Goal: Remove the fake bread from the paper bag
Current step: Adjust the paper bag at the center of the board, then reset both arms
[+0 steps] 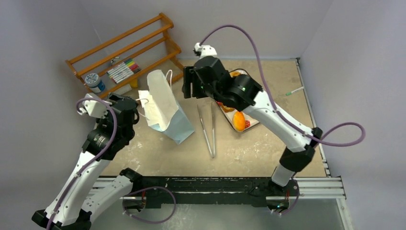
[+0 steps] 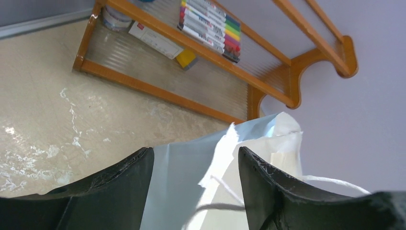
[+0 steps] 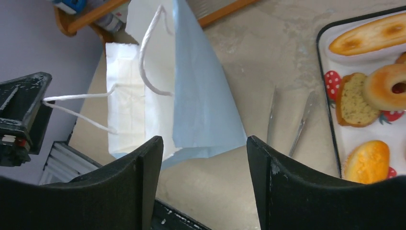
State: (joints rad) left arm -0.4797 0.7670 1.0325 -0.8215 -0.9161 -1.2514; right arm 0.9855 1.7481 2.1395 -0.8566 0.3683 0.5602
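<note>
My left gripper (image 2: 195, 153) is spread, with a cord handle of the paper bag (image 1: 172, 115) at its fingers. From the right wrist view a white cord handle (image 3: 76, 98) runs over to that gripper. I think it is hooked over a finger rather than pinched, though I cannot be certain from this angle. That would explain why the bag stands tilted on the tabletop (image 1: 268, 81) with its mouth gaping toward my left arm: the pull on the cord props it open.

My right gripper (image 3: 205, 140) is also spread and carries nothing. It hovers just beside the bag's blue side.

The fake bread (image 3: 352, 98) I can see lies outside the bag on the strawberry-print tray (image 3: 356, 136): a toast slice next to a bagel (image 3: 383, 86), a long loaf (image 3: 373, 33) and an orange roll (image 3: 368, 160). The tongs (image 1: 211, 151) lie between bag and tray. I judge the job mostly done. Whether anything remains inside the bag I cannot tell, since no view looks down into it.
</note>
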